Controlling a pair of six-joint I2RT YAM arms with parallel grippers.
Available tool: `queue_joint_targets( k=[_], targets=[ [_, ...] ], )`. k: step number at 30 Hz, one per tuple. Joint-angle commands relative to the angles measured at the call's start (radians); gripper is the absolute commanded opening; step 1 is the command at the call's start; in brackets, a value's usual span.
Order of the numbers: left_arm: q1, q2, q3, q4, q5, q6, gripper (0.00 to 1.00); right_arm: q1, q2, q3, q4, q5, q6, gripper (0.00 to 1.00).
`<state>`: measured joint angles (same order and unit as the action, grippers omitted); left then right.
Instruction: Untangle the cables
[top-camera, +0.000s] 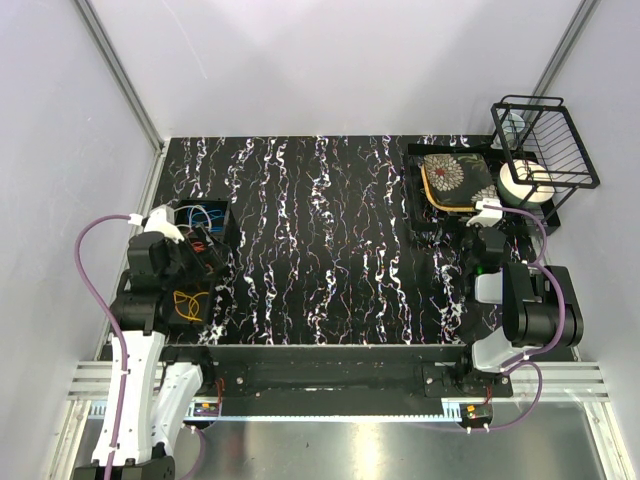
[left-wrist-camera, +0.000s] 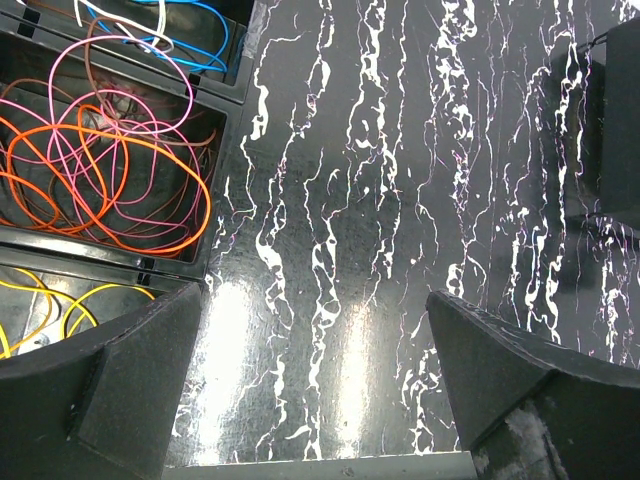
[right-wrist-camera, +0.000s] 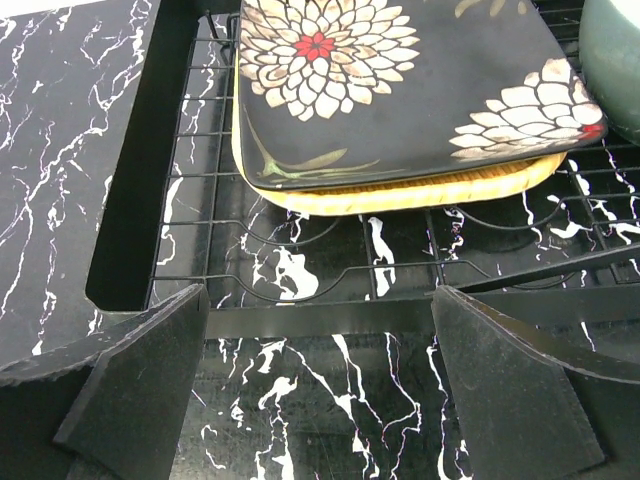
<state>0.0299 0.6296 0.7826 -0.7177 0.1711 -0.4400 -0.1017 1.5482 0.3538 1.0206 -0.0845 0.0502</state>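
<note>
The cables lie in a black compartment bin (top-camera: 222, 225) at the table's left. In the left wrist view, orange cable (left-wrist-camera: 60, 205) and pink cable (left-wrist-camera: 130, 90) are tangled together in the middle compartment. Blue and white cables (left-wrist-camera: 205, 45) fill the one beyond, and a yellow cable (left-wrist-camera: 45, 310) the nearest one. My left gripper (left-wrist-camera: 320, 400) is open and empty over bare table just right of the bin; in the top view it (top-camera: 207, 262) is beside the compartments. My right gripper (right-wrist-camera: 320, 400) is open and empty at the far right (top-camera: 482, 235).
A black wire dish rack (right-wrist-camera: 300, 320) lies just ahead of my right gripper. It holds a floral square plate (right-wrist-camera: 400, 80) on a yellow plate (right-wrist-camera: 420, 190), and a green bowl (right-wrist-camera: 615, 60). A tall wire basket (top-camera: 545, 140) stands at the back right. The marble tabletop (top-camera: 330, 240) spans the middle.
</note>
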Motion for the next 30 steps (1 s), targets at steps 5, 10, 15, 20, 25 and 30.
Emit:
queue_joint_targets(
  k=[5, 10, 15, 20, 25, 30],
  targets=[
    [-0.002, 0.007, 0.023, 0.017, 0.024, 0.018, 0.99, -0.003, 0.003, 0.024, 0.024, -0.001, -0.009, 1.0],
    [-0.001, 0.013, 0.021, 0.017, 0.021, 0.018, 0.99, -0.003, 0.004, 0.025, 0.024, -0.001, -0.009, 1.0],
    [-0.002, 0.015, 0.018, 0.014, 0.008, 0.015, 0.99, -0.003, 0.004, 0.025, 0.024, -0.001, -0.009, 1.0],
    [-0.001, 0.022, 0.018, 0.012, -0.007, 0.015, 0.99, -0.004, 0.006, 0.027, 0.022, -0.001, -0.007, 1.0],
    [-0.002, 0.041, 0.023, 0.003, -0.025, 0.014, 0.99, -0.003, 0.006, 0.027, 0.021, -0.003, -0.007, 1.0],
    [-0.001, 0.057, 0.026, -0.026, -0.118, -0.008, 0.99, -0.004, 0.006, 0.027, 0.021, -0.003, -0.007, 1.0]
  ],
)
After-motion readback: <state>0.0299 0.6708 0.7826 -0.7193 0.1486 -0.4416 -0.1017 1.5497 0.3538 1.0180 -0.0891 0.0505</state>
